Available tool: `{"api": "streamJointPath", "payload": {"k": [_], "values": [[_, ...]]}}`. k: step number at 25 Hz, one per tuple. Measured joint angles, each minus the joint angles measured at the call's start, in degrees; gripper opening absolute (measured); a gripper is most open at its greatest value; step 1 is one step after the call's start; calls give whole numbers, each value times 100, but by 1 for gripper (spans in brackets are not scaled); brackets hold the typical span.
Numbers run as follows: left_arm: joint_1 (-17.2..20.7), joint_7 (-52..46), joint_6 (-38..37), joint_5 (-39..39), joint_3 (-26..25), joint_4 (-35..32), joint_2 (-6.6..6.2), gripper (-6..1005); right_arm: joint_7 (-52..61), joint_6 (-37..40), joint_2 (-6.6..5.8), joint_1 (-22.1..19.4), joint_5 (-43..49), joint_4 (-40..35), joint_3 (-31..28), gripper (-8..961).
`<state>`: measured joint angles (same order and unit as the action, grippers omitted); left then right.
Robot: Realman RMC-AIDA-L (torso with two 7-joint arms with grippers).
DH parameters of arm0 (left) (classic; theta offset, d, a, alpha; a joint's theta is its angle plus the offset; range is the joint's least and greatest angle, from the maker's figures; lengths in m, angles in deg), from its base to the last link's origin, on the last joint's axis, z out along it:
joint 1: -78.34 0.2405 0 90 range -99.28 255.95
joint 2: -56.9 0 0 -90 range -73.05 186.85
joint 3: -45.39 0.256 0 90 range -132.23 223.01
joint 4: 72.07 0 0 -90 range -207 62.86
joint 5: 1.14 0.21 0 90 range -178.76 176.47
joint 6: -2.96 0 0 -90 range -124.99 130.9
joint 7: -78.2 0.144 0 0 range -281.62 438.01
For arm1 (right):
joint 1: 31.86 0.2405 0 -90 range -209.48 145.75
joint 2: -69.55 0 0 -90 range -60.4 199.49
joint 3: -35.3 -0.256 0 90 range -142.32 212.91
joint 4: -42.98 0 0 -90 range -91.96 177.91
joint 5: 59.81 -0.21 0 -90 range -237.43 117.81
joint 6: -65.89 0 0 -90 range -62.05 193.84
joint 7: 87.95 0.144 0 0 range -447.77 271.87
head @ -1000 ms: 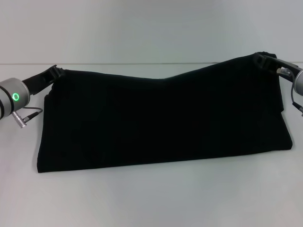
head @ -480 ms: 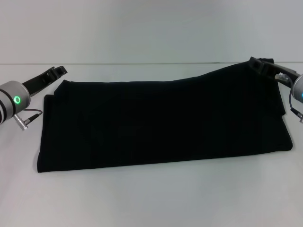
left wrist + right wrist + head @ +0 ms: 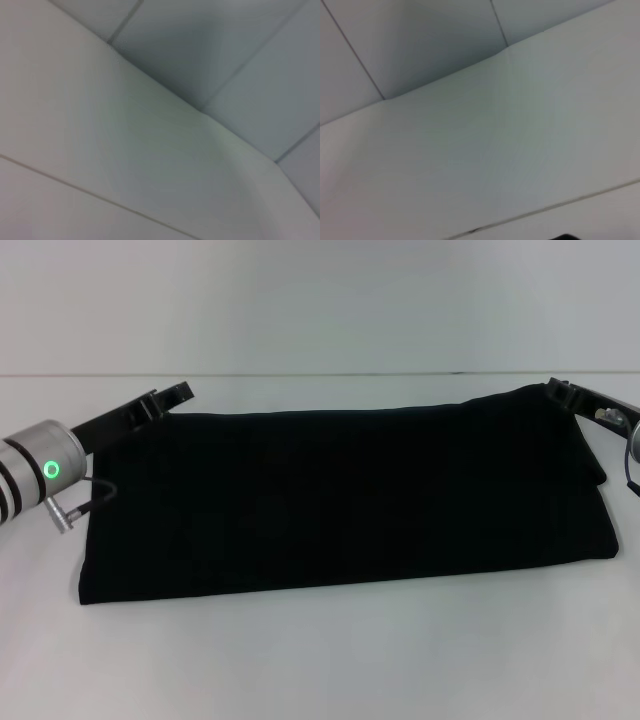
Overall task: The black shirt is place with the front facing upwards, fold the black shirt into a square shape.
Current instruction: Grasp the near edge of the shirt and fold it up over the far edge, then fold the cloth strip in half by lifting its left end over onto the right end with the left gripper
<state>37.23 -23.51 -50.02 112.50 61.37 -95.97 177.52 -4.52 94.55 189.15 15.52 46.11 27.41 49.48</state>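
Table (image 3: 320, 660): pale, plain surface; the largest thing in the head view, carrying all the rest. Its far edge runs as a thin line behind the cloth.
Black shirt (image 3: 340, 500): lies on the middle of the table as a long band, already doubled over lengthwise; no lettering shows, so the front looks turned inside. Near edge fairly straight, the end on the robot's right showing a stepped double layer.
Handling, as I judge it: soft, limp, light cloth; it will sag and drag rather than hold shape, and layers may slide on one another if lifted by one ply only.
Where to take hold: the two corners of a short end of the shirt, pinching all layers together, then carrying that end over toward the other to near a square.
Left gripper (image 3: 170, 396): just above the shirt's far corner on the robot's left, over the cloth edge; nothing seen between the fingers. They stand part open, and are opening.
Right gripper (image 3: 562, 390): at the shirt's far corner on the robot's right, touching or just off it; finger spread cannot be told.
Wrist views: both show only pale panelled surfaces, no shirt.
Obstructions: none seen beside the shirt; only the arms' own cables hang close to its ends.
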Motion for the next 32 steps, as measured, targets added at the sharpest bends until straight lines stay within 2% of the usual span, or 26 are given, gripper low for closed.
{"api": "streamJointPath", "payload": {"k": [5, 10, 11, 16, 18, 19, 21, 23, 24, 32], "values": [[109, 129, -335, -15, -23, -24, 4, 466, 42, 144, -56, -30, -44, -49, -35, 465], [368, 137, -1372, -292, -43, -267, -86, 529, -14, 1123, -135, -346, -508, -103, -41, 467], [430, 125, -1617, -358, -44, -306, -122, 541, -47, 1412, -145, -436, -562, -137, -31, 467], [808, -128, -2588, -466, -20, -360, -419, 758, -665, 3376, -164, -1052, -550, -437, 167, 682], [961, -326, -2853, -439, 30, -362, -542, 818, -973, 4050, -174, -1291, -533, -617, 561, 769], [1054, -500, -3047, -412, 121, -350, -651, 848, -1105, 4311, -174, -1382, -518, -697, 771, 812], [1167, -770, -3277, -383, 281, -338, -803, 908, -1451, 4768, -178, -1560, -465, -867, 1294, 857], [1321, -1329, -3546, -292, 413, -414, -945, 937, -1734, 5005, -158, -1647, -380, -956, 1671, 902], [1380, -1610, -3643, -199, 424, -498, -973, 936, -1878, 5089, -138, -1677, -325, -989, 1834, 924], [1559, -3520, -3846, 1106, 392, -841, -1106, 934, -3092, 5017, 28, -1647, 26, -801, 2532, 924]]}}
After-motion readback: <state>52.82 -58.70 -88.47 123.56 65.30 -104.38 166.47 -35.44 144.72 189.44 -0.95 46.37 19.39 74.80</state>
